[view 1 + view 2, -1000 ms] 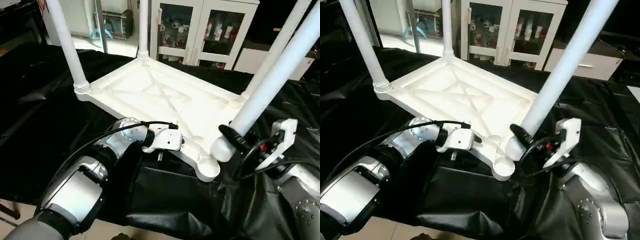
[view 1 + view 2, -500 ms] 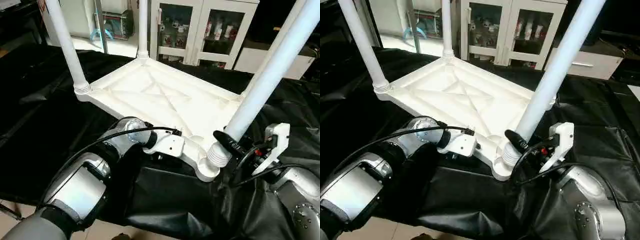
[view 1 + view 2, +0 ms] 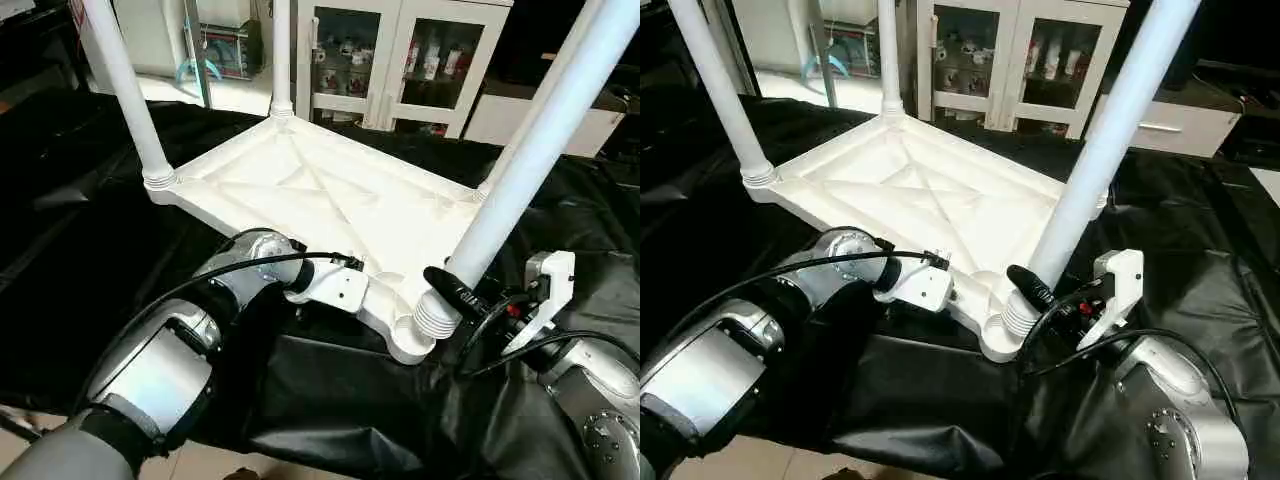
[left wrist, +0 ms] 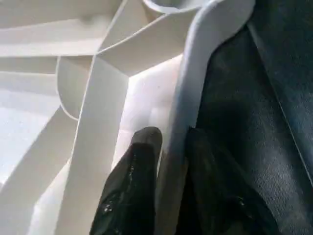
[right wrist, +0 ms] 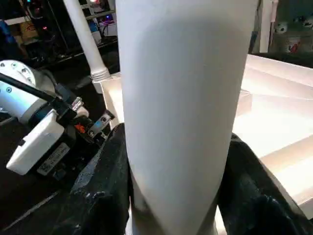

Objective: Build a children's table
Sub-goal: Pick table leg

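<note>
White plastic ribbed tabletop (image 3: pixel 330 200) lies upside down on black-draped table (image 3: pixel 80 230). My right gripper (image 3: pixel 1032 290) clamps fourth white tapered leg (image 3: pixel 520 170) above near-right socket. My left gripper (image 4: pixel 166 161) pinches near rim. Keep leg vertical, push straight down, brace rim.

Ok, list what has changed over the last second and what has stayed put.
The fourth leg, shut in the right gripper, came down a little, still at a slant over the near corner socket, its ribbed end not yet seated in it. The left gripper closed its jaws on the tabletop rim beside that corner. The three other legs and the tabletop stayed as they were.
</note>
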